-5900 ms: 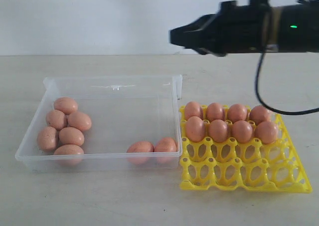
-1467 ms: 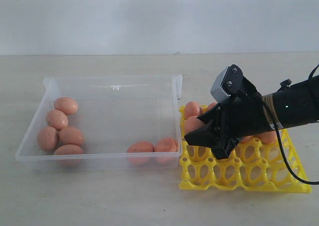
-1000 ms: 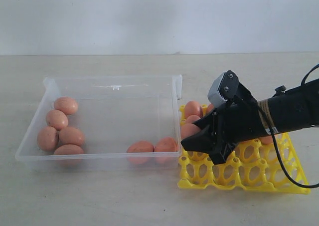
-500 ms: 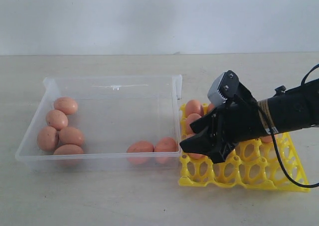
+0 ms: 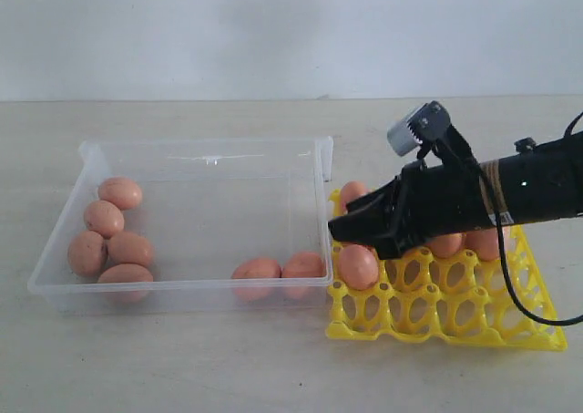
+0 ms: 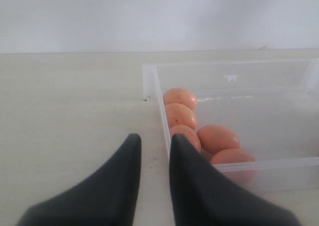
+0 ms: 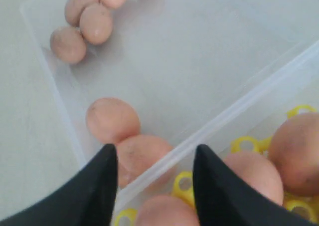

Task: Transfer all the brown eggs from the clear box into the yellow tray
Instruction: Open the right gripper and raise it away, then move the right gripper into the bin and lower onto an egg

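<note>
- Tabletop (image 5: 182, 358): pale and flat, carries box + tray side by side.
- Clear box (image 5: 209, 149): biggest item, on the left in ext. view. See-through walls, flared rim, so contents are readable from any side.
- Yellow tray (image 5: 455, 326): bright lattice of open cups w/ pegs, butted against box's right wall. Prob. set there to keep each carry short.
- Right arm (image 5: 519, 194): black, reaches in from the right, low across the tray, hiding some of the back cups.
- Right hand (image 5: 339, 231): fingers spread, nothing between them. Hovers just above the tray's box-side edge, right over the lone egg (image 5: 358, 265) seated in a cup there. Reads as the drop-off step, w/ the hand wide enough to lift clear w/o nudging it.
- Left hand (image 6: 152, 141): fingers a little apart, empty. Well above the tabletop, just outside the box's far-end wall. Looks parked out of the way.
- Brown eggs (image 5: 130, 248): small, smooth ovals, pinkish-brown, faintly speckled, all approx. same size. Five bunched at the box's left end, two touching at its front right corner near the tray. More in the tray's back rows, count unclear behind the arm. So seven left to move, task past halfway by the look of it.
</note>
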Available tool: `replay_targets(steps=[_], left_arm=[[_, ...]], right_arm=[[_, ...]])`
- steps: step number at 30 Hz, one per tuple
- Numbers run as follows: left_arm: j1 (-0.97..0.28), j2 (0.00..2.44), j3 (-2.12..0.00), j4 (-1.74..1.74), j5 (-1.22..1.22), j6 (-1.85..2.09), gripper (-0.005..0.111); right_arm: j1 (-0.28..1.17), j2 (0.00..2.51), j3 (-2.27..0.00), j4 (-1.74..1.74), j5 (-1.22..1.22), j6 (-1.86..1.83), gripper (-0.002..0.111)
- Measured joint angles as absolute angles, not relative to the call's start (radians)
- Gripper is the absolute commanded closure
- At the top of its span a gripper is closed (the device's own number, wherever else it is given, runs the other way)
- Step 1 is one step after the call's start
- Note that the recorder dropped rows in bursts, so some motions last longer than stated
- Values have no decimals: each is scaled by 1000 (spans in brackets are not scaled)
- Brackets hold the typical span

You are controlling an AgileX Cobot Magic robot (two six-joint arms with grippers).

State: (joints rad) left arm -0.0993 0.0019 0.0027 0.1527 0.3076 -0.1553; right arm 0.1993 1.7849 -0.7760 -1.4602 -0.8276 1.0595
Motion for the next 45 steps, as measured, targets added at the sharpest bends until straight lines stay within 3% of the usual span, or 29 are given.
replay_targets(steps=[2, 8, 14, 21, 24, 32, 37, 42, 45], left_arm=[[-99, 2, 3, 153, 308, -155, 85], [-99, 2, 3, 153, 308, -155, 85], [-99, 2, 3, 153, 308, -155, 85], [-99, 2, 3, 153, 308, -155, 85], [-99, 2, 3, 153, 308, -155, 85], [-99, 2, 3, 153, 308, -155, 85], [-99, 2, 3, 153, 308, -155, 85], [-99, 2, 3, 153, 308, -155, 85], [-99, 2, 3, 153, 308, -155, 85]], right_arm=[[199, 1748, -776, -1406, -830, 1067, 109], [223, 1664, -783, -1141, -873, 1053, 108], [414, 1650, -912, -1049, -762, 1033, 109], [813, 1714, -1227, -1072, 186, 840, 109], [902, 1808, -1392, -961, 477, 668, 109], [875, 2101, -1927, 15, 975, -26, 109], [866, 2291, -2272, 149, 1166, -86, 109], [866, 2423, -2435, 193, 1203, -96, 108], [866, 2475, -2454, 195, 1212, -105, 96]])
